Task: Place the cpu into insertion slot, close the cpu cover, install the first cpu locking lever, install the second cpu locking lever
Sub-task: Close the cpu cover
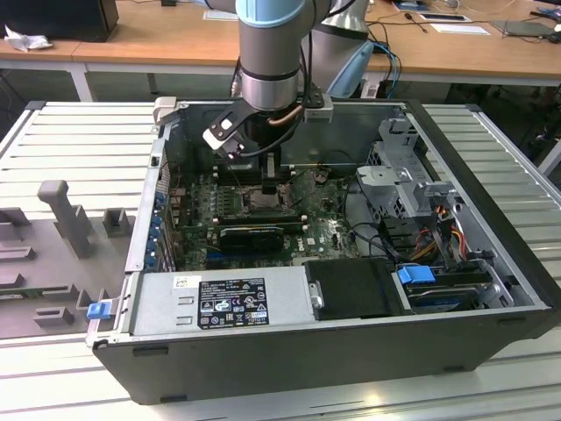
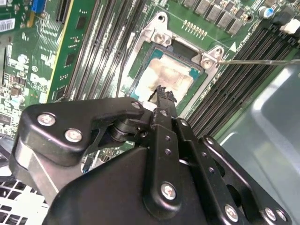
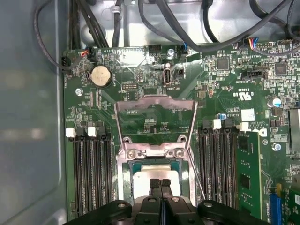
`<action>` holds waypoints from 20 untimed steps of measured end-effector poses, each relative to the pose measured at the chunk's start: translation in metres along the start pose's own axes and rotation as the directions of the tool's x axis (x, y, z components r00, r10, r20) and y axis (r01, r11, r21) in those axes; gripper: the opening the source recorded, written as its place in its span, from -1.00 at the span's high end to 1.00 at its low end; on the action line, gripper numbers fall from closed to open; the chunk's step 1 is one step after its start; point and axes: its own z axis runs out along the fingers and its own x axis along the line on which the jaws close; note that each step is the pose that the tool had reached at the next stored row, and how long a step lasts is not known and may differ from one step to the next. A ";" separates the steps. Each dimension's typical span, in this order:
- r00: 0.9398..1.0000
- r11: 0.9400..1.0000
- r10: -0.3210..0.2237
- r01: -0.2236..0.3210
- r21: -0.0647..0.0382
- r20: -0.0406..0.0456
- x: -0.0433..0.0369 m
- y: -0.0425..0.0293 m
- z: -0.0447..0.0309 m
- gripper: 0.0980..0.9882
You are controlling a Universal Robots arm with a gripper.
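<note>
First wrist view: the cpu (image 3: 151,171) was a thin square chip with a pale beige-silver face, somewhat mottled. It lay flat and face up inside the insertion slot (image 3: 124,174), a dark square socket with a metallic rim. Being square, it had no long axis; its edges ran parallel to and across the black memory slots (image 3: 93,173) flanking the socket on both sides. The cpu cover (image 3: 154,104), a dull silver frame, was swung open off the socket at its hinged edge. A thin wire lever (image 3: 194,136) stood unlatched beside it.

The gripper (image 3: 161,184) hung directly over the chip with both fingers pressed together, nothing between them. In the second wrist view the gripper (image 2: 161,93) was just above the face of the cpu (image 2: 172,74); contact could not be confirmed.

The socket sat on a green motherboard (image 3: 225,89). In the exterior view the gripper (image 1: 270,171) reached into an open computer case (image 1: 491,254), toward its far wall and to the exterior view's left of centre. A black graphics card (image 1: 252,235) lay just nearer than the socket area, and a grey power supply (image 1: 219,303) ran along the near wall. The case rested on a slatted metal table (image 1: 79,132), with wooden desks (image 1: 158,26) beyond.
</note>
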 end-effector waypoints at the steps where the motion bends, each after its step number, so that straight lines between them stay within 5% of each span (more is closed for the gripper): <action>1: 1.000 1.000 0.000 0.000 0.000 0.000 -0.0001 0.0010 0.0000 0.98; 20: 1.000 1.000 0.000 0.000 0.001 0.000 0.0011 0.0089 -0.0147 0.98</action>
